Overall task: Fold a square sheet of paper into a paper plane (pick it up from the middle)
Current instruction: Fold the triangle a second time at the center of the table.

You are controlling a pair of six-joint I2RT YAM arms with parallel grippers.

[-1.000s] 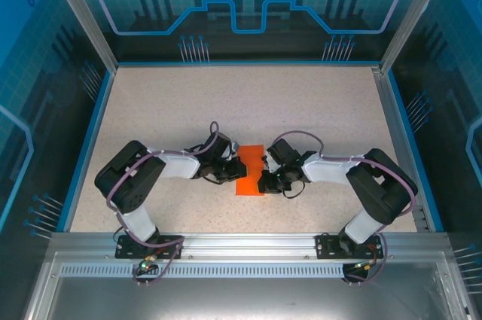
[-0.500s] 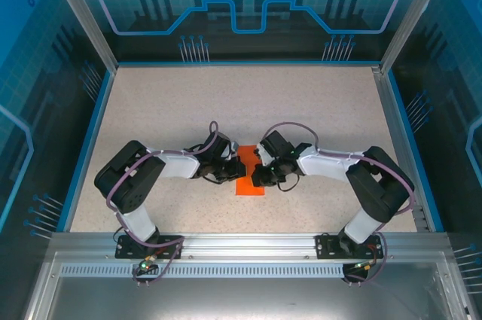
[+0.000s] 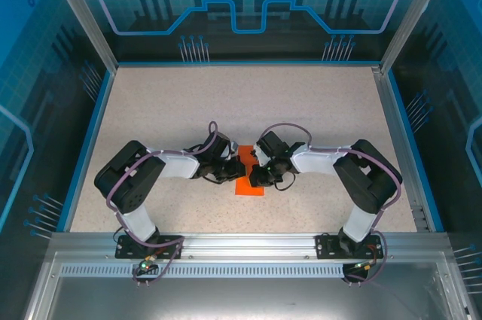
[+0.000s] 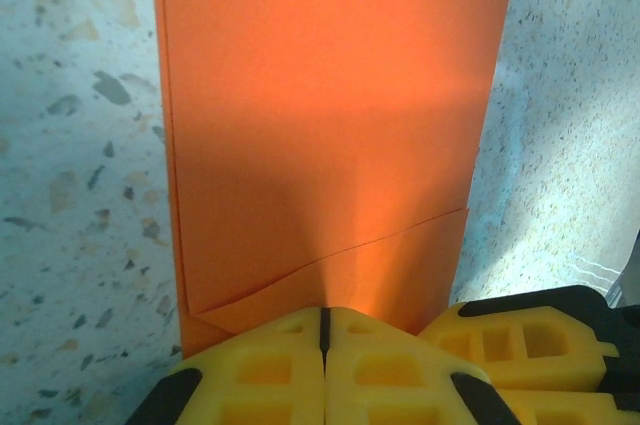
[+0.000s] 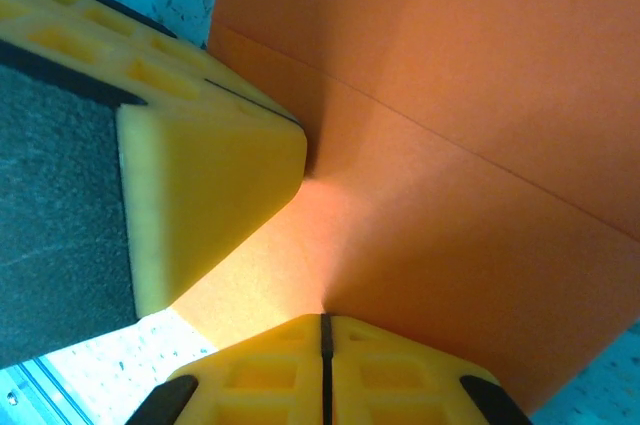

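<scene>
The left hand [image 4: 323, 337] and the right hand [image 5: 323, 340] are both closed, yellow pads [image 4: 262, 365] pressed flat together, tips resting on the folded orange sheet of paper [image 3: 249, 185] — it lies mid-surface [image 3: 316, 117], flat between the two.

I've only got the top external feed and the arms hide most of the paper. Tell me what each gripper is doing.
Observer: Left wrist view: the left gripper is shut, tips meeting on the orange paper.
Operator: Now the right.
Observer: Right wrist view: the right gripper is shut too, tips on the paper.
Operator: Describe the fold.
Observer: A slanted folded flap lies just ahead of the left tips.
</scene>
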